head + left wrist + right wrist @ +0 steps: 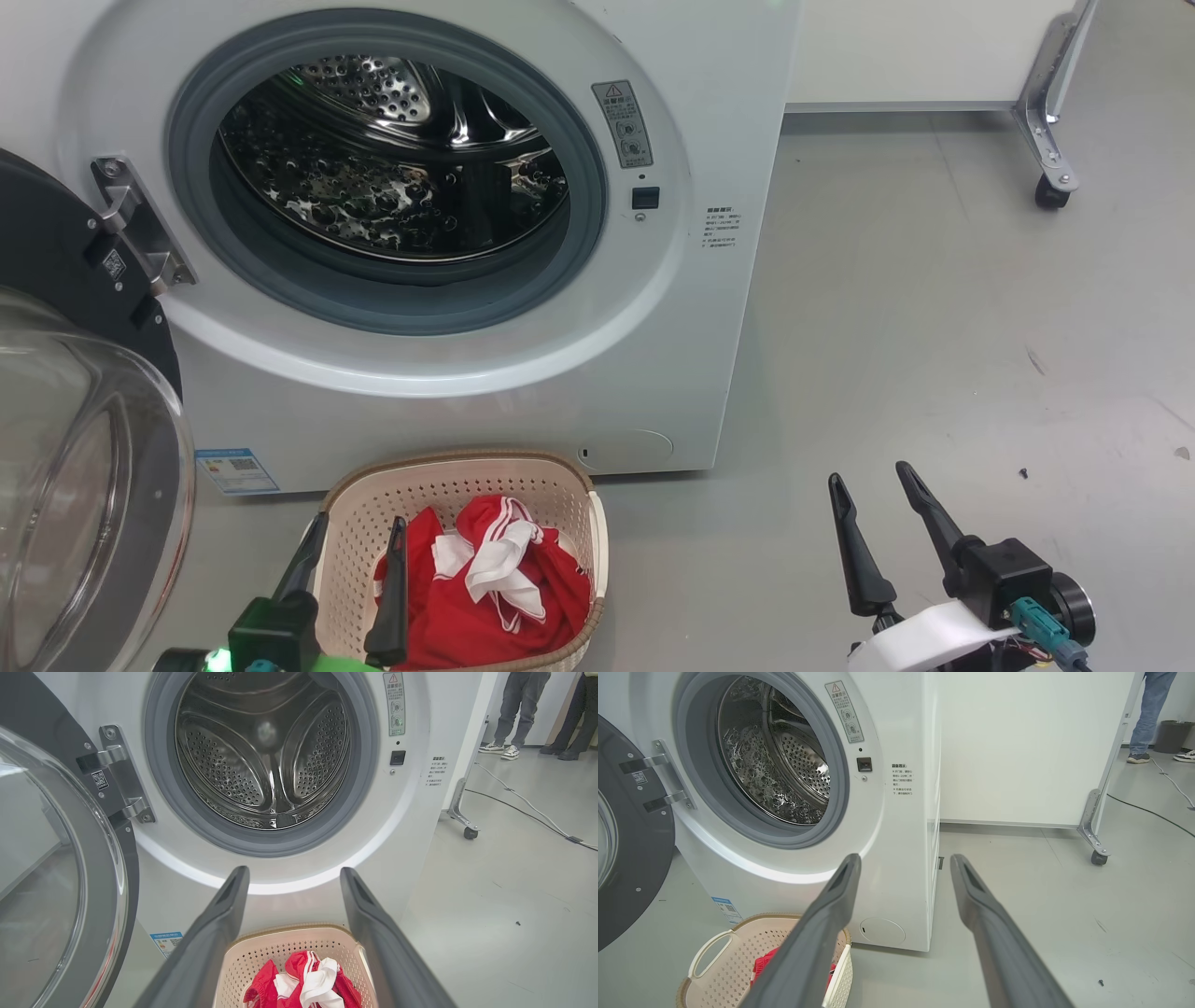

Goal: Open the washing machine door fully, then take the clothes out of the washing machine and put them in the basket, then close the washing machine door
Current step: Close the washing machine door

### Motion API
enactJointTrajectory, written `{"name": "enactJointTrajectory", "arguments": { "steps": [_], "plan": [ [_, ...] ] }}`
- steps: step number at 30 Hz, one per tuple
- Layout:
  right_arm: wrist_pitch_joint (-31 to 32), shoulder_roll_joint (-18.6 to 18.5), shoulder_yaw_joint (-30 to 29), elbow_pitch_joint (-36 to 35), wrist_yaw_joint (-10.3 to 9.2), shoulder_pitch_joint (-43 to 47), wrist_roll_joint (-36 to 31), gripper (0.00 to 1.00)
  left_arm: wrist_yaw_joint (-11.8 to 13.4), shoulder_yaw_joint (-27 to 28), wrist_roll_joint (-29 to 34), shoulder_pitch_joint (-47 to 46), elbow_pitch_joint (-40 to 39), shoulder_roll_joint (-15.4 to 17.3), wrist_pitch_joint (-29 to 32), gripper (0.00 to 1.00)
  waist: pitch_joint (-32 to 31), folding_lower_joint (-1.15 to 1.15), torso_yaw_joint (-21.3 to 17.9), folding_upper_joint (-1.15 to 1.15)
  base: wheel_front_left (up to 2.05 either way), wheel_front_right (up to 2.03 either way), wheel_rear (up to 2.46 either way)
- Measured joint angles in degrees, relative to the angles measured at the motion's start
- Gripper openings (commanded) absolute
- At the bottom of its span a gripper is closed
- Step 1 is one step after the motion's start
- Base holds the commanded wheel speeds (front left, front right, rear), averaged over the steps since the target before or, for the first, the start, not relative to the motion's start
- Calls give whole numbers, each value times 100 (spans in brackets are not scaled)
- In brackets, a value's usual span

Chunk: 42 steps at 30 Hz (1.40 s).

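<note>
All clothes (pixel 448 611) in the basket (pixel 448 463), washing machine door (pixel 84 467) wide open

Washing machine (pixel 728 280): smooth white shell, matt grey gasket (pixel 588 243), shiny perforated metal drum (pixel 373 196). Washing machine door (pixel 65 485): clear glossy bowl. Basket (pixel 448 504): perforated cream plastic; clothes (pixel 448 625): red cloth.

Warning-triangle label (pixel 394 703) on the washing machine (pixel 411 858), small print unreadable.
</note>
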Motion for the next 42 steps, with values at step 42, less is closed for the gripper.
{"name": "enactJointTrajectory", "arguments": {
  "steps": [42],
  "plan": [
    [0,3,20,-44,-14,27,20,100,74,-12,216,257,-665,57,428,100,13,0,-3,0,-39,52,-13]
  ]
}}
